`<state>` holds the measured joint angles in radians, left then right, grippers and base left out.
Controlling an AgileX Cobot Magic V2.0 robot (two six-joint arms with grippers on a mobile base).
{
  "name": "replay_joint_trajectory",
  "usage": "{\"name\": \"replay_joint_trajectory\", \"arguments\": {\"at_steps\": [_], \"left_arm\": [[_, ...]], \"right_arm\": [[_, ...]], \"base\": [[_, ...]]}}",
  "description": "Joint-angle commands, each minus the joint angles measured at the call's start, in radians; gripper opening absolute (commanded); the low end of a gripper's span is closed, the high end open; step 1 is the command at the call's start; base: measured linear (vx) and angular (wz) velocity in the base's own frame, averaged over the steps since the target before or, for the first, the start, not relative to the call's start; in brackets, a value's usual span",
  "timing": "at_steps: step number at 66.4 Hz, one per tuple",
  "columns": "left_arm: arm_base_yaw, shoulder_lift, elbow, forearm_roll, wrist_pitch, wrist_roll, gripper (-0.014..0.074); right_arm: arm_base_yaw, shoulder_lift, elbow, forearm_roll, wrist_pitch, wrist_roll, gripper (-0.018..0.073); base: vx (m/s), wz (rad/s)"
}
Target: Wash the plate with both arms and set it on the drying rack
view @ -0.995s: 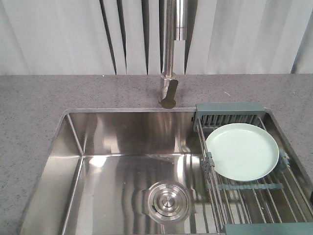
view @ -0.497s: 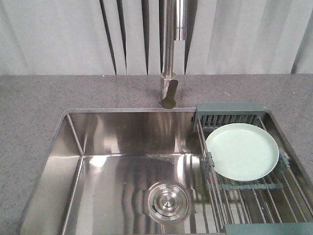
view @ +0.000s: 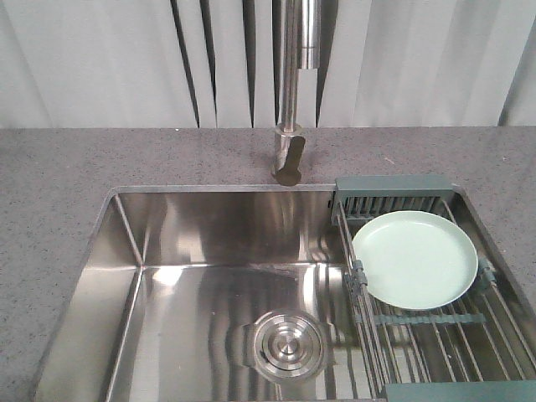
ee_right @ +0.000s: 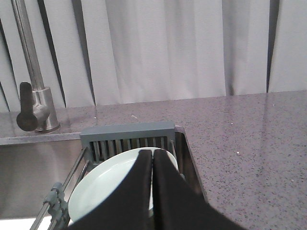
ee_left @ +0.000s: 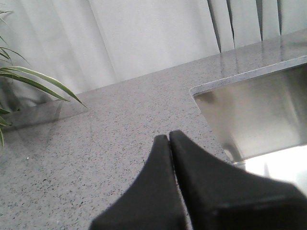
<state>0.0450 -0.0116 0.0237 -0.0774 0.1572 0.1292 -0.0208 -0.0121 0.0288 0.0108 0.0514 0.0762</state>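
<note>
The pale mint-green plate (view: 414,259) lies flat on the drying rack (view: 394,194), which spans the right side of the steel sink (view: 209,243). Neither arm shows in the front view. In the right wrist view my right gripper (ee_right: 153,154) is shut and empty, held above the near side of the plate (ee_right: 103,189), with the rack's grey-green end piece (ee_right: 127,132) behind it. In the left wrist view my left gripper (ee_left: 169,137) is shut and empty above the speckled grey counter (ee_left: 96,143), left of the sink's corner (ee_left: 249,110).
A steel tap (view: 293,92) stands behind the sink, with its lever (ee_right: 25,112) seen in the right wrist view. A drain strainer (view: 283,344) sits in the basin floor. White curtains hang behind the counter. Plant leaves (ee_left: 29,81) reach in at the far left.
</note>
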Motion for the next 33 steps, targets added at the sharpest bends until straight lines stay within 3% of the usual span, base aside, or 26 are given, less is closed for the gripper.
{"name": "replay_joint_trajectory", "arguments": {"at_steps": [1, 33], "left_arm": [[0.003, -0.014, -0.024, -0.010, -0.081, -0.008, -0.0006], [0.003, -0.014, -0.024, -0.010, -0.081, -0.008, -0.0006]], "right_arm": [[-0.003, -0.004, 0.003, 0.001, -0.082, 0.002, -0.0004], [-0.003, -0.004, 0.003, 0.001, -0.082, 0.002, -0.0004]], "base": [[0.00, 0.00], [0.00, 0.00]]}}
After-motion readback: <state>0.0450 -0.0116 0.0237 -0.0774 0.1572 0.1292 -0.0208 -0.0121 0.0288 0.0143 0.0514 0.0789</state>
